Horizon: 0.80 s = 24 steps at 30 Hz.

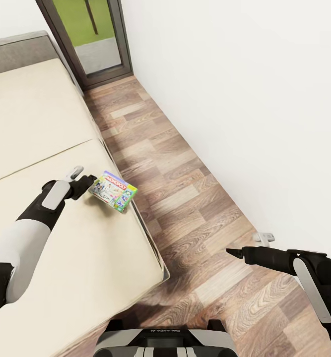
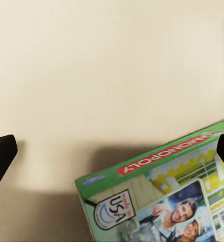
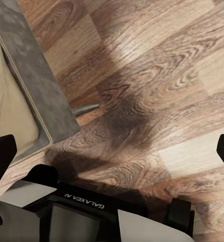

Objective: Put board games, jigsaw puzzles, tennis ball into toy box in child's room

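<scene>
The left gripper [image 1: 89, 182] meets a green Monopoly board game [image 1: 113, 191] near the bed's [image 1: 46, 129] edge, fingers [image 2: 2, 154] spread wide with the box between them, tilted but still resting on the mattress. The right gripper [image 1: 233, 252] hangs released over the wood floor [image 1: 180, 173] beside the bed

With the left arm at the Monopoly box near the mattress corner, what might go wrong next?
1. The board game sits tilted close to the edge of the bed, so a nudge from the left end effector may tip it onto the wood floor.
2. In the left wrist view the box lies off to one side between the fingertips, so closing may catch only a corner.
</scene>
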### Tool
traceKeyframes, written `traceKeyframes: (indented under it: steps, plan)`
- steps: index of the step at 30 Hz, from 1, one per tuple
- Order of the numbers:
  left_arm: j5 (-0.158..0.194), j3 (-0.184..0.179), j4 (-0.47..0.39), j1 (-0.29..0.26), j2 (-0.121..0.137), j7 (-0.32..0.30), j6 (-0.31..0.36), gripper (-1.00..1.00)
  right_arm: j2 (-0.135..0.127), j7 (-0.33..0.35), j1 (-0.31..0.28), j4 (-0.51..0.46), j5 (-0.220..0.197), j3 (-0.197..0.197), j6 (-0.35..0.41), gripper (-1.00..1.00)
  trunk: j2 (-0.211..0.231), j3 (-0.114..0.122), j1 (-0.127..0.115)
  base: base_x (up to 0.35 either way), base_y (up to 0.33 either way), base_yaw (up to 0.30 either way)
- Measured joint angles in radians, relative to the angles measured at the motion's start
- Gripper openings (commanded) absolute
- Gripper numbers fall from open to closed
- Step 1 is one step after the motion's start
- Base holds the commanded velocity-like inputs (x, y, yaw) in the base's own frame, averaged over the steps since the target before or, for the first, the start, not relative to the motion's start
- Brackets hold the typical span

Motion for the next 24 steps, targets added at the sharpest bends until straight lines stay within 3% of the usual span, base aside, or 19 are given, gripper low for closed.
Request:
traceKeyframes:
  steps: [24]
  plan:
    - [0.005,0.003,-0.016,0.008,0.003,-0.012,-0.003,1.00,0.001,-0.001,0.001,0.000,0.000,0.001,0.000,1.00,0.000,0.000,0.003,0.000,0.000,-0.005]
